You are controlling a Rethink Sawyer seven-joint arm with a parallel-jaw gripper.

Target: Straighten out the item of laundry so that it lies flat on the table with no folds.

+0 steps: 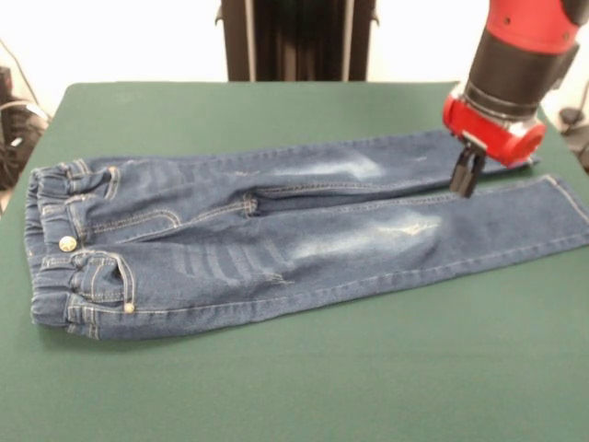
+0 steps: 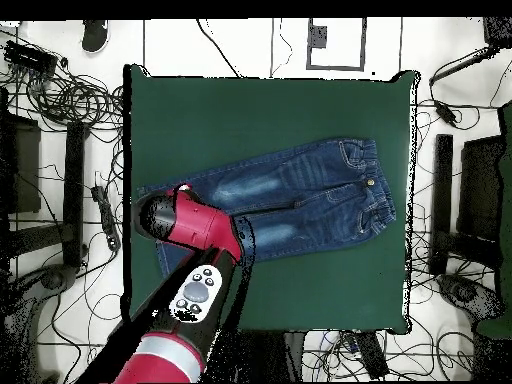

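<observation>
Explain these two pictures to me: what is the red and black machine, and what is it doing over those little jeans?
It is a robot arm with a small black gripper at its tip. One picture looks across the dark green table toward the robot; the other looks straight down from above. On the table lie small blue denim jeans with an elastic waistband and faded whitish patches, spread nearly flat, legs side by side. The gripper's fingers are close together, pointing down at the nearer leg's inner edge, near the ankle end. Whether they pinch the cloth cannot be told. Nothing is lifted.
</observation>
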